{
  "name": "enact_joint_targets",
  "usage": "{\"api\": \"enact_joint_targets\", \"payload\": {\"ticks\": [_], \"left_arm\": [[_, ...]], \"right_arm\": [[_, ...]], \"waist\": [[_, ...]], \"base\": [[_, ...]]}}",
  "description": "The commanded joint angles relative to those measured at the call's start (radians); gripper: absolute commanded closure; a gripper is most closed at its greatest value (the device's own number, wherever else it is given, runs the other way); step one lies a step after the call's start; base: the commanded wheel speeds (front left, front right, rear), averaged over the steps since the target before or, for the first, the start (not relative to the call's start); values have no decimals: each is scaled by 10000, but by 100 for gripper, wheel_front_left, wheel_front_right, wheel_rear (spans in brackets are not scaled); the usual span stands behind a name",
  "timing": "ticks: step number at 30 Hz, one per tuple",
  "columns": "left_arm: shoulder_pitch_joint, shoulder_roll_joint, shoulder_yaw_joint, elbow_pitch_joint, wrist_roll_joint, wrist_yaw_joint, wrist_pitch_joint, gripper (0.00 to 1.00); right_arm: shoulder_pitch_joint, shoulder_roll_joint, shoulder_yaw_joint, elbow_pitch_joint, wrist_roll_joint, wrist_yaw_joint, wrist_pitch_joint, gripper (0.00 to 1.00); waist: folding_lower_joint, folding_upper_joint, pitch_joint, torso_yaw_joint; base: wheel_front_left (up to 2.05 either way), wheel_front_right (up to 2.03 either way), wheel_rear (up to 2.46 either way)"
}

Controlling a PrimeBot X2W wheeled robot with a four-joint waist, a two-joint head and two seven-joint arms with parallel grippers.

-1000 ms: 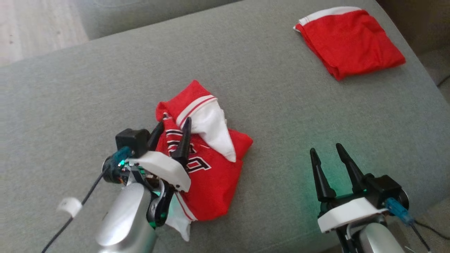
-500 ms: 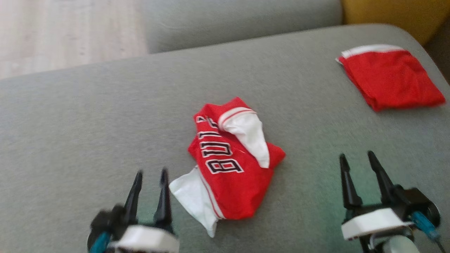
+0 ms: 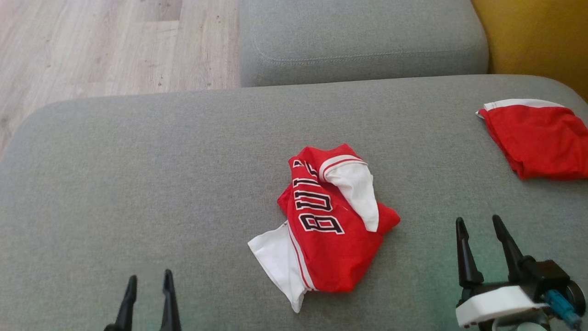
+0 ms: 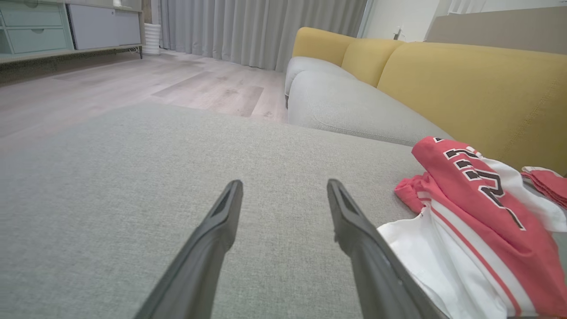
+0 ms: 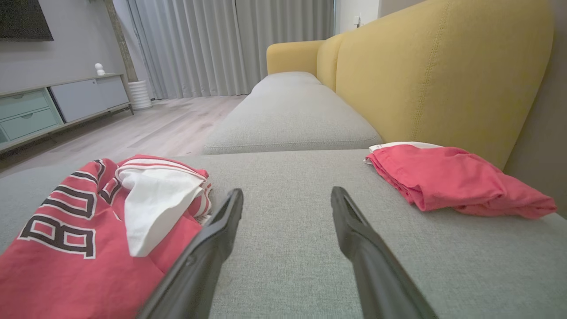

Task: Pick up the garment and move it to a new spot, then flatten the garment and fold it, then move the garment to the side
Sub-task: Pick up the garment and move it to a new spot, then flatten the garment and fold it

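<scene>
Head view: garment (image 3: 330, 225) lies crumpled at frame centre on sofa seat (image 3: 138, 184). Left gripper (image 3: 150, 276), earlier over it, now lower left, fingers apart, empty; right gripper (image 3: 478, 219) likewise apart. Flattening likely next.

I count two garments: one crumpled red jersey (image 3: 330, 230) with black-and-white lettering, and one folded red piece (image 3: 537, 138) with a white band. Two tools are in my feed, the left tool (image 3: 150, 276) and the right tool (image 3: 477, 219), each with two dark fingers (image 3: 465, 257), so four in all. There are two seat cushions: one near grey seat cushion (image 3: 138, 184) and one far grey seat cushion (image 3: 358, 41). On the left wrist view I make out three yellow back cushions (image 4: 465, 88). One low cabinet (image 5: 88, 95) shows two teal drawers (image 5: 22, 104).
</scene>
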Motion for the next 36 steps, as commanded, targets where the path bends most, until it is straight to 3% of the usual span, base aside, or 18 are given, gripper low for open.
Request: {"api": "enact_joint_targets", "payload": {"ticks": [1, 11, 24, 30, 36], "left_arm": [[-184, -41, 465, -369, 151, -105, -121, 0], [-49, -467, 1374, -813, 1023, -799, -123, 0], [-110, -645, 1621, -757, 1335, -1113, -123, 0], [-824, -658, 930, -748, 1478, -1248, -123, 0], [-2448, -650, -330, 856, 1585, -1391, 641, 0]], "right_arm": [[-106, -49, 202, -217, 31, 75, -111, 0], [-105, -49, 637, 32, 225, 75, -111, 0], [-170, -49, 822, 155, 289, 75, -111, 0], [-301, -49, 939, 146, 267, 75, -111, 0], [-538, -49, 1184, 95, 286, 75, -111, 0]], "waist": [[2, 0, 2, 3], [2, 0, 48, -42], [2, 0, 86, -169], [2, 0, 218, -336], [2, 0, 545, -737]], "base": [[0, 0, 0], [0, 0, 0], [0, 0, 0], [0, 0, 0], [0, 0, 0]]}}
